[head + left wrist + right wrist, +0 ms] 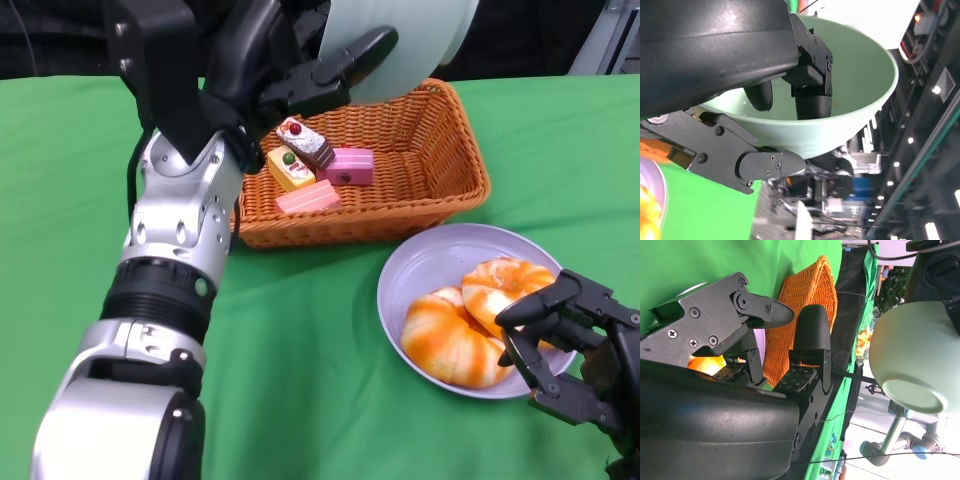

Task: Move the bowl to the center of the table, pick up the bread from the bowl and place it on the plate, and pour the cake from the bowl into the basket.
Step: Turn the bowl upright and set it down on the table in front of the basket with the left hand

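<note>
My left hand (300, 75) grips the pale green bowl (400, 45) by its rim and holds it tipped on its side above the orange wicker basket (455, 150); the bowl (855, 75) looks empty inside. Several cake pieces (315, 165) lie in the basket's left part. Two orange-and-white breads (455, 340) sit on the lilac plate (420, 265) at the right front. My right hand (570, 340) hovers over the plate's right edge beside the breads, its fingers curled with nothing in them. The bowl (912, 357) also shows in the right wrist view, beyond the basket (800, 305).
A green cloth (300, 350) covers the table. My left forearm (165, 270) rises across the left side of the head view, hiding the basket's left end. A dark background with equipment lies beyond the table's far edge.
</note>
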Controlling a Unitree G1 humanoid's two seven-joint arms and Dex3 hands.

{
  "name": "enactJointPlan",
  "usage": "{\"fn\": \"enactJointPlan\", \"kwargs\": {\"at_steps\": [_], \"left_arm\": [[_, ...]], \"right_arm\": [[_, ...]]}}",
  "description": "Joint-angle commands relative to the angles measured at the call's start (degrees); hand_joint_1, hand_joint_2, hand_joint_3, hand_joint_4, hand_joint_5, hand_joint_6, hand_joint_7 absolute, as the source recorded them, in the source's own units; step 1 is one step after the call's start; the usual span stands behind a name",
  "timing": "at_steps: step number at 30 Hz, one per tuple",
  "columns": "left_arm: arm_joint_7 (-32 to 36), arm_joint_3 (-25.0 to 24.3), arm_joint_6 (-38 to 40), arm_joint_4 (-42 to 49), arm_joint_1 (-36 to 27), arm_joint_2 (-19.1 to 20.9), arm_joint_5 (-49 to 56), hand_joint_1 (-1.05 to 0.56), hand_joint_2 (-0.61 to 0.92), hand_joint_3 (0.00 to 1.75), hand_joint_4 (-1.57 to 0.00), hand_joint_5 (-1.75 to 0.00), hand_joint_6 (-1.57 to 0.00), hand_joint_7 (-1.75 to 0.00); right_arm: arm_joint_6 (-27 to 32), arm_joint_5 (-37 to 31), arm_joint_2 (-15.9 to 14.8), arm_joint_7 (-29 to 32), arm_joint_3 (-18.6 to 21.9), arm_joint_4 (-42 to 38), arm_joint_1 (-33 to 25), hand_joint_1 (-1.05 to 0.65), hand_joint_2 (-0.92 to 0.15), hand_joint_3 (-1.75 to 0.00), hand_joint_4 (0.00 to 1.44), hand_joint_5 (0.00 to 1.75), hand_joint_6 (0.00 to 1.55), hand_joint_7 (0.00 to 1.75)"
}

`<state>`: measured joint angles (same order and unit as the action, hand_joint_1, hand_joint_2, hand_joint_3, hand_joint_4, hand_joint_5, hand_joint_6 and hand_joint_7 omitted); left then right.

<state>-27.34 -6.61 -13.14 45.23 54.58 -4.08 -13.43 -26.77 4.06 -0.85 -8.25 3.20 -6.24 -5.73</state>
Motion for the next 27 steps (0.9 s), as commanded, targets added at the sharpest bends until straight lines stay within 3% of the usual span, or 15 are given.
{"fn": "enactJointPlan", "kwargs": {"at_steps": [1, 12, 18, 27], "left_arm": [[0.2, 1.3, -5.0, -0.9, -0.6, 2.3, 2.7, -0.26, 0.78, 0.71, -0.72, -1.75, -0.6, -1.6], [0.6, 4.1, -18.7, 2.2, -2.2, 6.7, 9.6, -0.24, 0.71, 0.88, -0.78, -1.75, -0.66, -1.51], [2.5, 5.5, -27.3, 4.7, -2.8, 9.4, 13.8, -0.24, 0.76, 0.78, -0.78, -1.75, -0.68, -1.42], [7.5, 8.3, -40.1, 8.5, -3.0, 14.1, 21.4, -0.25, 0.77, 0.73, -0.78, -1.75, -0.65, -1.47]], "right_arm": [[-0.1, 0.5, -0.4, 0.2, 0.4, 0.2, -0.3, -0.18, -0.61, -0.74, 0.78, 1.46, 0.74, 1.14], [0.6, 0.6, -0.5, 0.3, 0.4, 1.0, -0.6, -0.17, -0.64, -0.69, 0.77, 1.46, 0.74, 1.14], [0.4, 0.6, -0.8, 0.1, 0.6, 1.1, -0.8, -0.18, -0.63, -0.7, 0.76, 1.47, 0.74, 1.15], [0.8, 1.0, -0.8, -0.2, 0.6, 1.2, -1.0, -0.17, -0.61, -0.73, 0.77, 1.47, 0.74, 1.15]]}}
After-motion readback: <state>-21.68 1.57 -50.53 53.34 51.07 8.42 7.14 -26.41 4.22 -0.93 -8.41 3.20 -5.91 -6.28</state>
